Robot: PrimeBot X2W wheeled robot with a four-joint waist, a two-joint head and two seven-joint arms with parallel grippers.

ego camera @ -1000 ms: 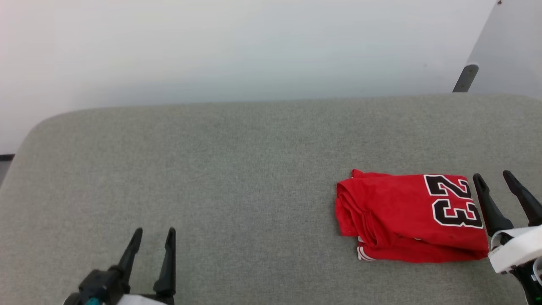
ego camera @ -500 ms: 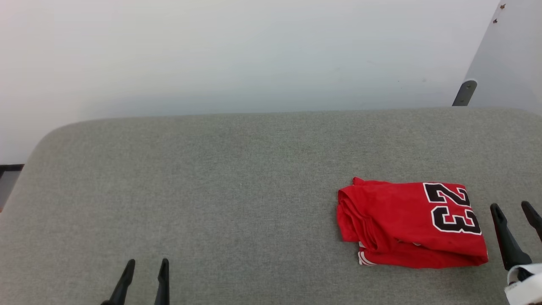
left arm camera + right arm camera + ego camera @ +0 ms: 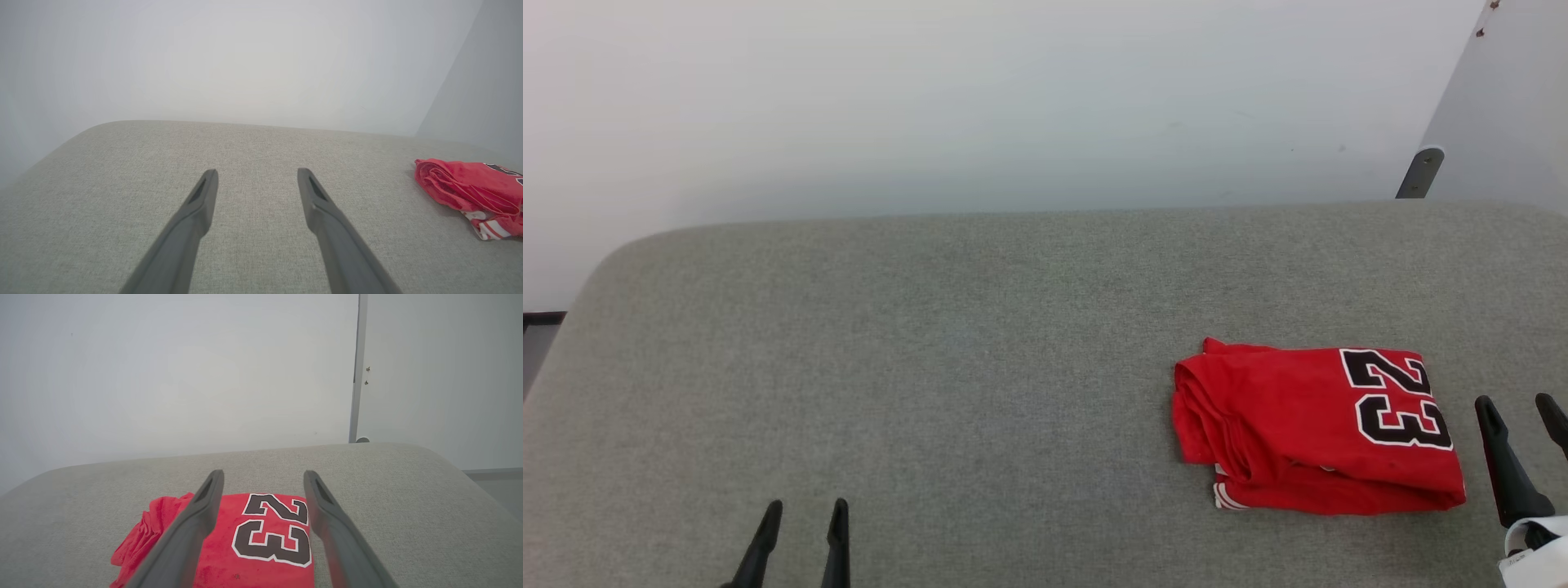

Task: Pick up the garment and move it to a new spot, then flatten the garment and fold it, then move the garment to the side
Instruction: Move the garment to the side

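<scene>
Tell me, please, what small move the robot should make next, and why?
Probably just move the right gripper left, over the 23 on the garment. The garment already lies folded at the right side of the grey surface, both grippers are open and empty, and the left gripper sits well away from it, so the garment is still to be grasped.

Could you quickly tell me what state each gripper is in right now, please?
Left gripper: open, holding nothing.
Right gripper: open, holding nothing, just to the right of the garment.
</scene>
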